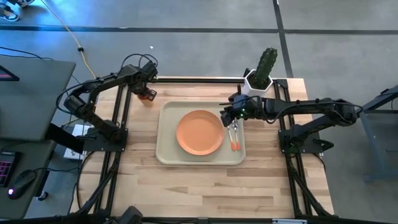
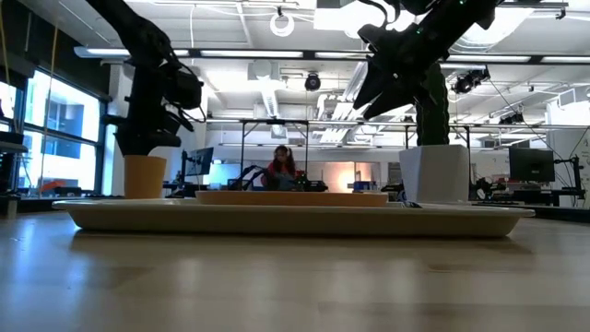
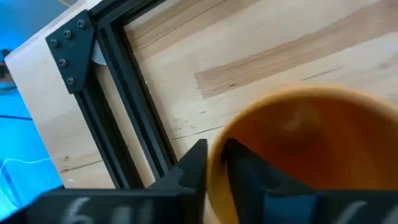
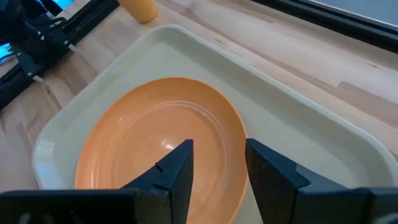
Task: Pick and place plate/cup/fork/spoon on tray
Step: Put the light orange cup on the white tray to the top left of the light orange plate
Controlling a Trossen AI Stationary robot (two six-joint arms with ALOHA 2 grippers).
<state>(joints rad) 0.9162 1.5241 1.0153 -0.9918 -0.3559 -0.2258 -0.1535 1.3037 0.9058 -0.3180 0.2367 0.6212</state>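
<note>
The orange cup (image 1: 147, 95) stands upright on the table, just past the far left corner of the beige tray (image 1: 166, 152). It also shows in the low view (image 2: 145, 177). My left gripper (image 1: 145, 91) is shut on its rim. The orange plate (image 1: 199, 132) lies in the middle of the tray. The fork and spoon (image 1: 234, 135) lie side by side on the tray right of the plate, orange handles toward the near edge; which is which I cannot tell. My right gripper (image 4: 217, 171) is open and empty above the plate's right edge. My left gripper holds the cup's wall at the rim (image 3: 216, 155), one finger inside the cup (image 3: 255, 180) and one finger outside (image 3: 189, 171). The fingers come from above, pointing down. The cup stands upright with its base on the table (image 2: 145, 195).
A white pot with a green cactus (image 1: 260, 78) stands at the far edge, right of the tray and close behind my right gripper. Black frame rails (image 1: 121, 118) run along the table's left and right sides. Bare wood lies between the tray and the near edge.
</note>
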